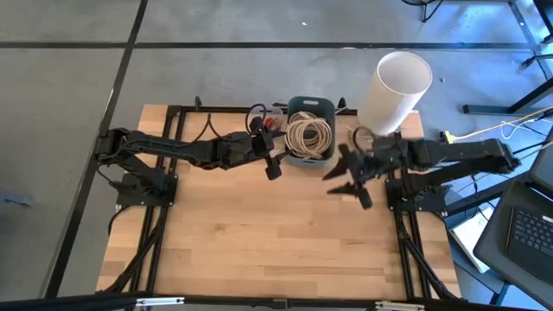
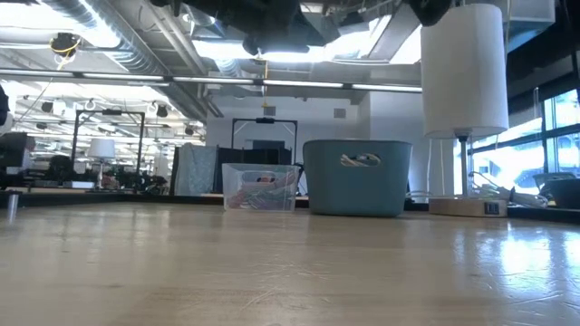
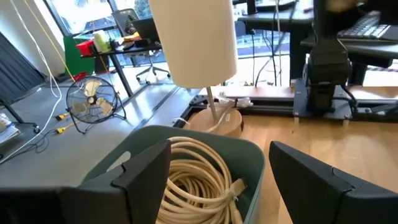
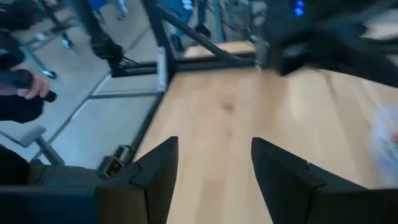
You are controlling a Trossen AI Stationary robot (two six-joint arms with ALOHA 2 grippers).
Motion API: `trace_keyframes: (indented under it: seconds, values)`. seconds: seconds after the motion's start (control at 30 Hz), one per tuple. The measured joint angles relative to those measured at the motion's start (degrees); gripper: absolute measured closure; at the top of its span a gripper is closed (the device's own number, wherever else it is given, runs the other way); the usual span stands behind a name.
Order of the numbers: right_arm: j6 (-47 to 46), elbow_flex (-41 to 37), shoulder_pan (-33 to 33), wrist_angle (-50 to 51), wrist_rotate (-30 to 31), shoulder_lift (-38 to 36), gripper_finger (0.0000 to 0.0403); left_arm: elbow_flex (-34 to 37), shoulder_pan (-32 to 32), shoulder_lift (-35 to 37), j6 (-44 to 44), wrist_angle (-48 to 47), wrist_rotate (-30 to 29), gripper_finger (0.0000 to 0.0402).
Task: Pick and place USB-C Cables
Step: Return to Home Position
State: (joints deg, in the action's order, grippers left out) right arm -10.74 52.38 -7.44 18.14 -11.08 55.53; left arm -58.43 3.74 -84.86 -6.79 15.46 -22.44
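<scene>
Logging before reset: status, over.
Left gripper open, empty, beside blue bin. Right gripper open, empty. Cream cables coiled inside bin. White lamp near right arm.

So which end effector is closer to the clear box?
Left. The left end effector hangs right beside the clear box; the right end effector is beyond the blue bin, on its other side.

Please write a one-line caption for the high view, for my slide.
The left gripper and the right gripper hover open and empty near the bin holding coiled cream cables.
</scene>
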Motion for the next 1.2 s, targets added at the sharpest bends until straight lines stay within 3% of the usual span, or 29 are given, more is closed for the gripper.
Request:
trace_keyframes:
  seconds: [0.1, 0.17, 0.27, 0.37, 0.47, 0.57, 0.7, 0.93, 1.07, 1.2]
  values:
    - [-0.39, -4.34, -5.95, -10.08, 4.52, 1.07, 0.0198, 0.07, -0.01, -0.02, 4.31, 1.90, -0.36, 0.0135]
    - [0.64, -7.62, -8.81, -19.07, 7.11, 2.41, 0.0198, 0.07, 0.07, -0.02, 10.36, 2.76, 2.63, 0.0135]
    - [3.46, -11.53, -10.83, -33.21, 13.12, 5.28, 0.0198, 0.07, 0.91, -0.03, 16.33, 6.67, 14.64, 0.0135]
    - [7.90, -12.87, -10.67, -44.72, 19.43, 9.15, 0.0198, -0.02, 0.94, -1.19, 16.53, 13.21, 27.33, 0.0135]
    - [12.46, -10.23, -9.62, -42.21, 19.41, 10.03, 0.0200, 0.05, 0.68, 0.12, 14.72, 11.54, 38.20, 0.0135]
    - [13.70, -6.22, -9.62, -26.43, 19.22, 6.18, 0.0207, 0.09, 0.00, 6.79, 12.70, 1.82, 45.16, 0.0135]
    - [8.60, -3.69, -11.82, -8.43, 19.25, -0.70, 0.0222, 3.77, -5.23, 17.22, 8.23, -9.19, 36.45, 0.0135]
    - [-0.04, -10.17, -18.09, -4.04, 22.49, -8.42, 0.0248, 19.26, -18.69, 33.95, 8.46, -8.77, 15.81, 0.0135]
    - [-4.34, -16.92, -20.72, -8.49, 26.40, -9.39, 0.0254, 29.31, -24.72, 38.52, 12.64, -3.68, 5.59, 0.0135]
    - [-2.98, -25.58, -20.98, -25.69, 29.54, -7.94, 0.0255, 37.93, -27.42, 38.36, 16.77, 4.16, -0.21, 0.0135]
